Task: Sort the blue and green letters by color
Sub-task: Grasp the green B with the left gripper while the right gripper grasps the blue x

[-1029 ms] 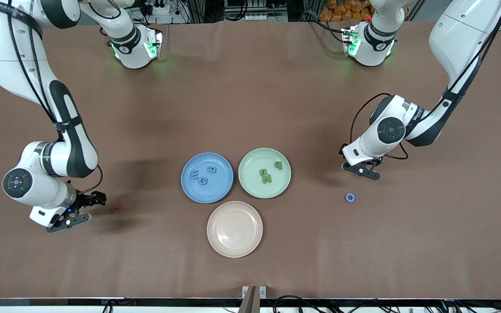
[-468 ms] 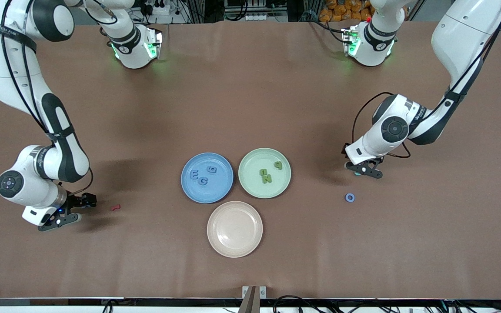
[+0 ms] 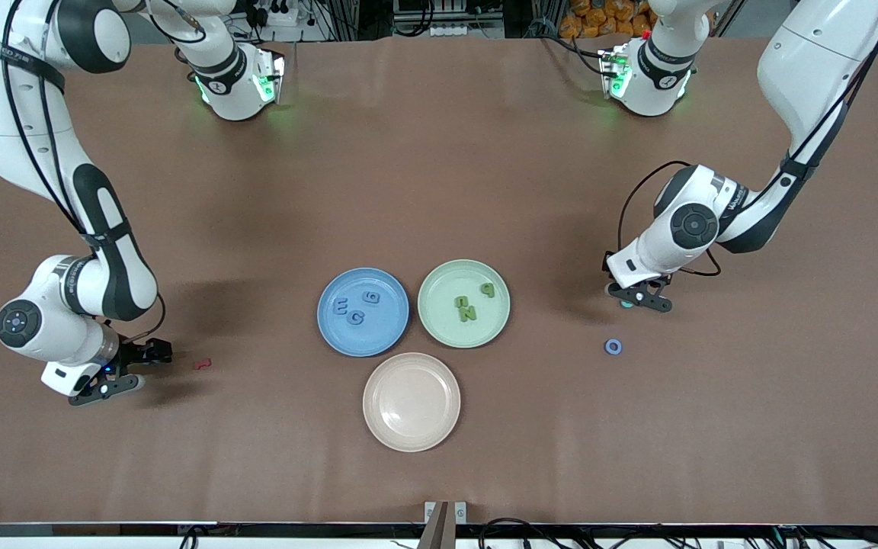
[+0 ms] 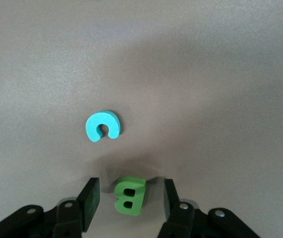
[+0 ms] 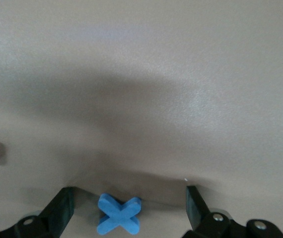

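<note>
Front view shows my left gripper (image 3: 635, 298) low over the table (image 3: 439, 152) toward my left arm's end, and my right gripper (image 3: 115, 372) low over the table toward my right arm's end.

My left wrist view shows my left fingers (image 4: 89, 203) standing apart on either side of a green B (image 4: 129, 195), with a gap on each side, so they straddle it without clamping it. A turquoise C-shaped piece (image 4: 102, 126) lies on the table just beside that B.

My right wrist view shows my right fingers (image 5: 62, 208) spread wide with a blue X (image 5: 118, 214) lying flat on the table between them, touched by neither. A small dark red piece (image 3: 202, 364) lies on the table near that gripper, toward the plates.

Three plates sit together in the middle. On the blue plate (image 3: 332, 329) lie a blue E (image 3: 341, 307), a blue G (image 3: 356, 317) and a blue 6 (image 3: 371, 297). On the green plate (image 3: 435, 324) lie a green N (image 3: 469, 313), a green 9 (image 3: 488, 289) and a green U (image 3: 460, 301). A beige plate (image 3: 411, 402) sits nearer the front camera than both, touching or almost touching them.

A small blue ring (image 3: 613, 347) lies on the table near my left gripper, nearer the front camera than it.
</note>
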